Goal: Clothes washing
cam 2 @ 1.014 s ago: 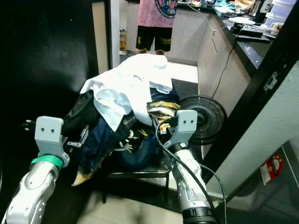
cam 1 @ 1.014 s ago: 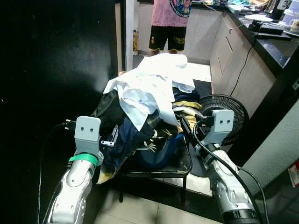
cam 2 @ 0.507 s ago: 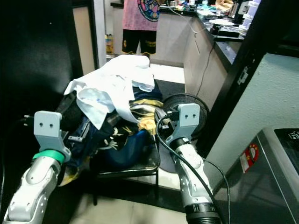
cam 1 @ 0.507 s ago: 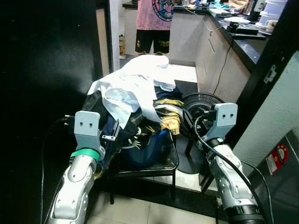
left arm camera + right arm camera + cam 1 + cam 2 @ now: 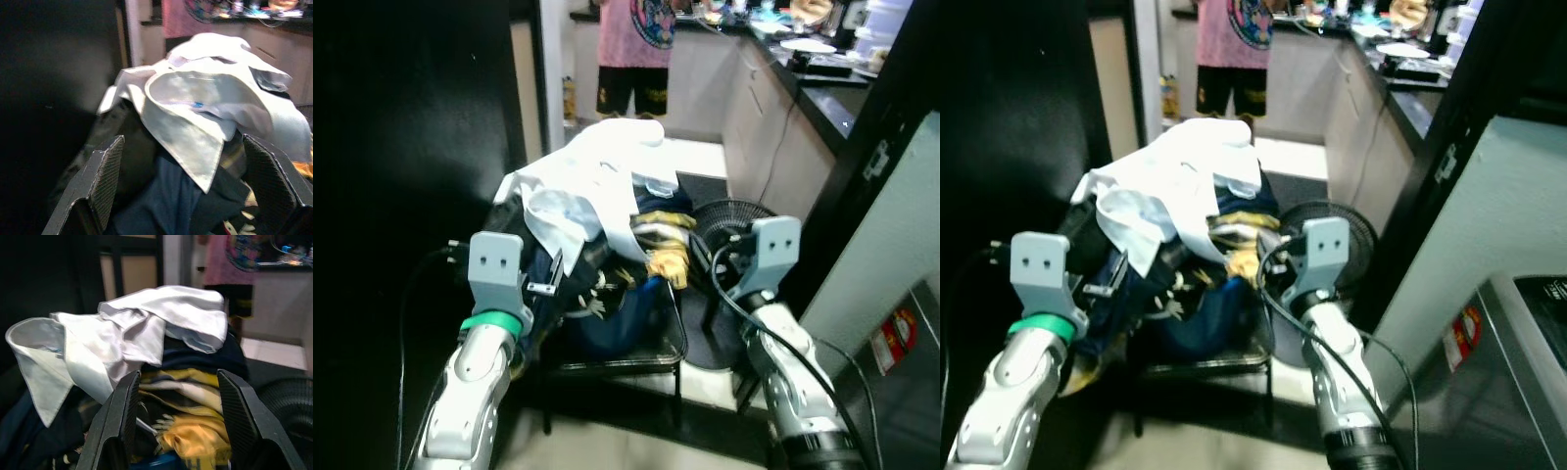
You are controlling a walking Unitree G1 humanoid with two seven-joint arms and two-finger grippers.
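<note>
A heap of clothes lies on a black chair. A white shirt is on top, over dark navy garments and a yellow cloth. My left gripper is open at the heap's left side, its fingers spread wide on either side of the shirt's collar. My right gripper is open at the heap's right side, facing the yellow cloth and the white shirt. Neither gripper holds anything.
A black floor fan stands to the right of the chair, beside my right arm. A person in a pink top stands at the back. Kitchen cabinets run along the right. A grey appliance is at the lower right, and a dark wall at the left.
The whole view has swung, so the camera has moved. My right gripper has come a little closer to the yellow cloth. The left gripper keeps its place by the heap.
</note>
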